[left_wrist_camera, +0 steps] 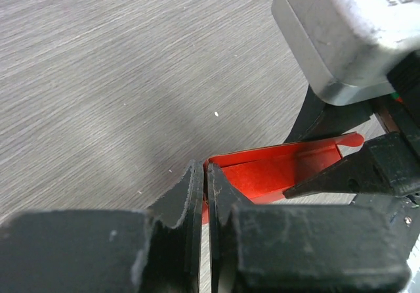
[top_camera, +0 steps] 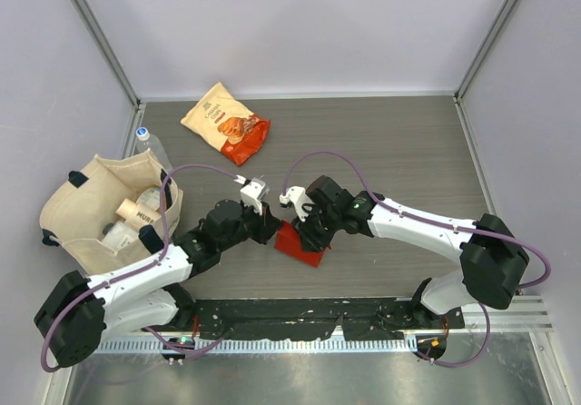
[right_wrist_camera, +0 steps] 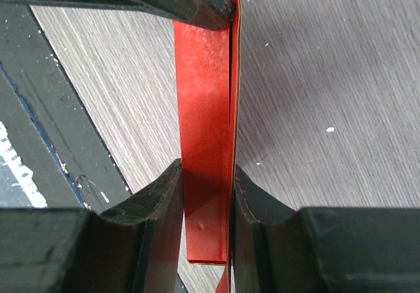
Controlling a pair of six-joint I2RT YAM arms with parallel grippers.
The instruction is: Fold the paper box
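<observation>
The paper box (top_camera: 299,246) is a small bright red cardboard piece held above the grey table, between the two arms. My left gripper (top_camera: 270,228) reaches it from the left. In the left wrist view my left gripper (left_wrist_camera: 206,169) has its jaws pressed together on a thin red edge of the paper box (left_wrist_camera: 275,171). My right gripper (top_camera: 309,231) comes in from the right. In the right wrist view my right gripper (right_wrist_camera: 207,171) is shut across a narrow upright panel of the paper box (right_wrist_camera: 203,89), one finger on each side.
An orange-and-cream snack bag (top_camera: 227,122) lies at the back of the table. A cream tote bag (top_camera: 95,210) holding items stands at the left, with a water bottle (top_camera: 147,144) behind it. A black mat (top_camera: 300,314) runs along the near edge.
</observation>
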